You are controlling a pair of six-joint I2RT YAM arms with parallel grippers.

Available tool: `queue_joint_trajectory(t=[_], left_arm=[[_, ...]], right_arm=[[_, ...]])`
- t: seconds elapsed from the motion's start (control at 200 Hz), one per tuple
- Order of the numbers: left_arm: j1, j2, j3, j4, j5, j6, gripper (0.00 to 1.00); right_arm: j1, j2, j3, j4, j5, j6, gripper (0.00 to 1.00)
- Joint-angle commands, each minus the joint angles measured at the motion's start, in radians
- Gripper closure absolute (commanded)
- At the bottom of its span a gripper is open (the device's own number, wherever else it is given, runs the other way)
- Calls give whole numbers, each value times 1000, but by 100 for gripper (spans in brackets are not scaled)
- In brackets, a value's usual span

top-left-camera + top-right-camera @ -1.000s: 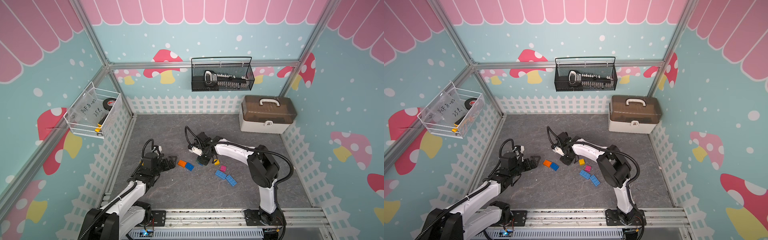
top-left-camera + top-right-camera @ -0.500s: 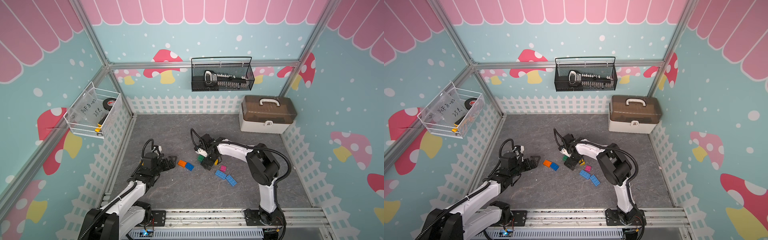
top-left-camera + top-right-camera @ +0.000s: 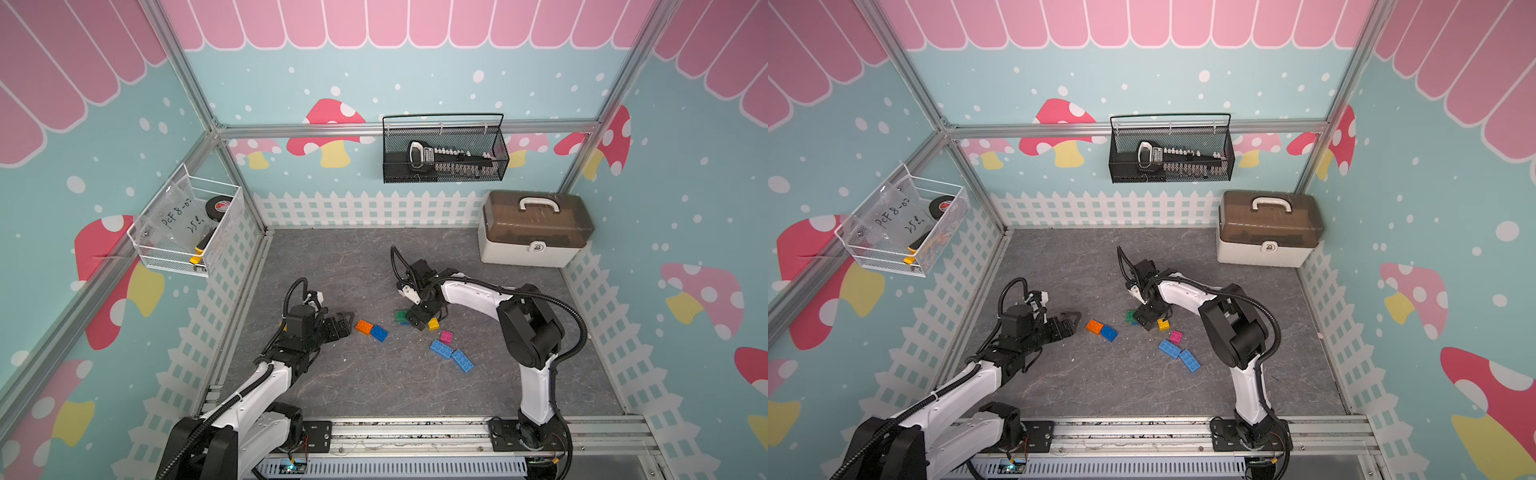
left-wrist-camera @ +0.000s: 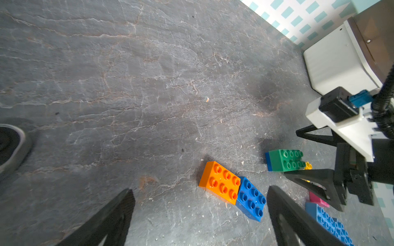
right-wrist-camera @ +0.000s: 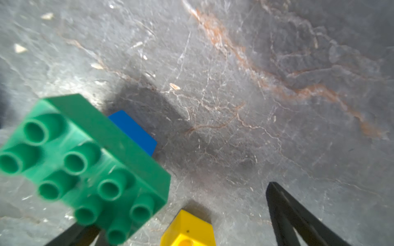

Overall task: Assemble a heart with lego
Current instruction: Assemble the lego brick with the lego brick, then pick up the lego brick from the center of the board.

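In both top views my right gripper (image 3: 428,317) hangs over the middle of the grey mat (image 3: 374,395) and hides part of the lego. The green brick (image 3: 400,316) shows only at its left and the yellow brick (image 3: 434,324) only at its near right. Whether a finger touches either, I cannot tell from here. My left gripper (image 3: 1075,321) lies low at the left, its jaws apart and empty, facing the orange brick (image 3: 1094,326) and the dark blue brick (image 3: 1108,333), which touch. Nearer and to the right lie the pink brick (image 3: 446,336) and two light blue bricks (image 3: 441,349). The toolbox (image 3: 534,232) stands in the far right corner.

In the left wrist view my left fingers (image 4: 110,215) are cut off by the frame. The orange and dark blue bricks lie just ahead of them. Beyond those, the green brick sits beside one of my spread right fingers, with a second dark blue brick (image 4: 267,161) showing under it. The yellow brick is a sliver and the pink one is half hidden behind a finger.

The right wrist view is blurred. The green brick covers one finger and the other finger (image 5: 287,213) stands well apart from it, so these jaws are spread wide. The yellow brick lies between them, cut off at the edge.
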Motion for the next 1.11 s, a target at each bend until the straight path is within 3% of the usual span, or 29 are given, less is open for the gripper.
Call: queue_joint_trajectory(t=[0.0, 0.2, 0.275, 0.47, 0.57, 0.74, 0.936, 1.101], left_arm=[[-5, -7, 21, 4, -8, 8, 4], [-7, -10, 20, 11, -1, 4, 4], [-11, -16, 20, 11, -2, 2, 4], [-47, -23, 25, 11, -14, 11, 4], [-77, -28, 29, 10, -29, 22, 5], [-80, -47, 28, -12, -88, -7, 5], [60, -130, -37, 4, -47, -79, 6], [89, -155, -49, 0, -40, -80, 7]], right_arm=[[1, -151, -28, -3, -52, 36, 1], [4, -422, -245, -29, -96, 112, 20], [5, -496, -326, -34, -83, 157, 31], [7, -561, -452, -20, -65, 240, 43], [49, -562, -481, 8, -100, 245, 41], [160, -463, -362, 49, -130, 222, 40], [235, -284, -175, 92, -151, 212, 40], [291, -127, -33, 103, -131, 201, 41]])
